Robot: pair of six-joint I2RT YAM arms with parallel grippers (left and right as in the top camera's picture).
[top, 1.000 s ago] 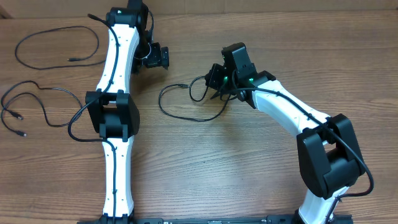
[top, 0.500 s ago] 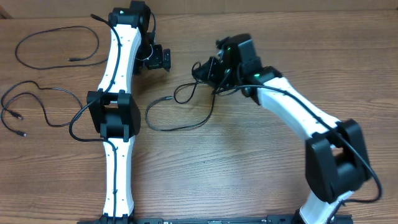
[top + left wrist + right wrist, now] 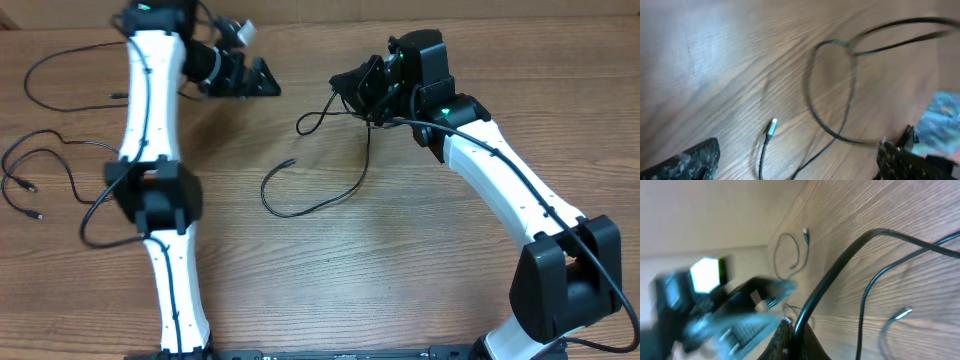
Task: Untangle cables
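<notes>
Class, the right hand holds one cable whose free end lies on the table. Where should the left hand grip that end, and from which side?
Probably just behind the plug tip, from above, with the left hand straddling the cable: it lies flat on the table, clear of its loop near the right hand.

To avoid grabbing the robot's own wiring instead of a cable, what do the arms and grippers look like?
Both arms, left arm and right arm, have slim white links joined by bulky black joint housings. A black wire runs along each, thicker than the loose cables on the table. The left gripper and right gripper are black; green lights glow near the right one's wrist.
</notes>
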